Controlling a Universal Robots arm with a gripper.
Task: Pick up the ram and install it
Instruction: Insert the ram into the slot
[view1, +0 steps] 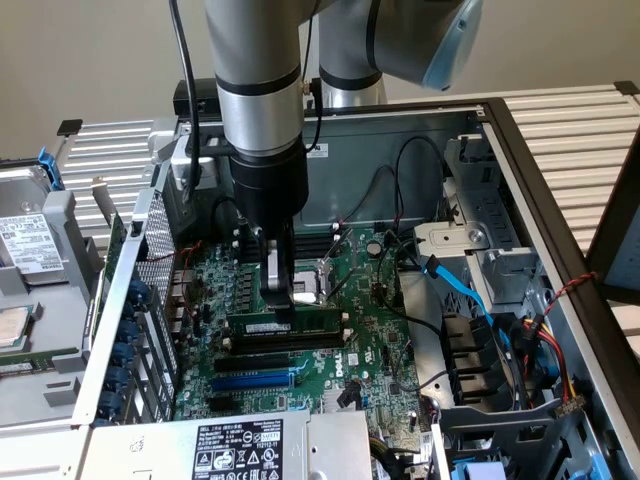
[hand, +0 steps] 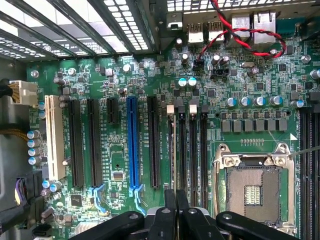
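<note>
Exterior view: the arm reaches straight down into an open computer case, and the gripper (view1: 279, 305) meets the top edge of the ram (view1: 305, 327) close to the middle of its length. The ram stands on its long edge over the motherboard (view1: 375, 300), level, with its label side towards the camera. It runs from the exterior view's left to its right, so a stretch of green board sticks out on either side of the fingers. The jaws are drawn in tight and pinch the thin stick between them. Its lower edge sits at the frontmost of the memory slots, with an empty black slot (view1: 265, 357) just in front and the blue slot (view1: 255, 380) in front of that. Whether the stick is pressed fully home cannot be told. The CPU socket (view1: 312, 285) lies just behind the ram, partly hidden by the gripper. In the wrist view the two fingers (hand: 170, 210) stand nearly together, directly above the row of black memory slots (hand: 193, 150), beside the open CPU socket (hand: 252, 190), with the long blue slot (hand: 132, 142) a few rows away. A twisted red and black wire (hand: 240, 35) loops near the rear ports.
</note>
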